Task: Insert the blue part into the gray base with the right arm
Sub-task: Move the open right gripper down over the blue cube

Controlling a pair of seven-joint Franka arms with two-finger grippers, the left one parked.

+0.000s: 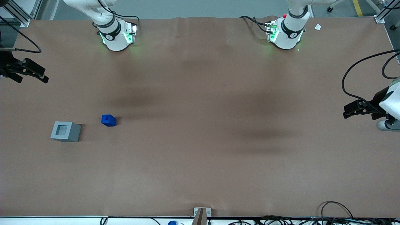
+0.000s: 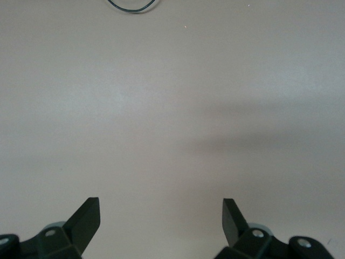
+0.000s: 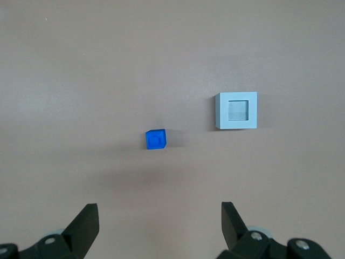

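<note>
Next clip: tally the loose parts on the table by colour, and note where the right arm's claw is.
Blue: 1, the blue part
Gray: 1, the gray base
Total: 2
They sit apart on the table; the base's socket is empty. The right arm's claw hangs open at the working arm's end of the table, holding nothing.

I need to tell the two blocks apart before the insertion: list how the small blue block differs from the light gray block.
The small blue block is bright blue; the light gray block is pale gray. The blue one is clearly smaller. It carries a raised step; the gray one has a square socket. Both rest on the table, apart. The gripper hangs above them, open.
</note>
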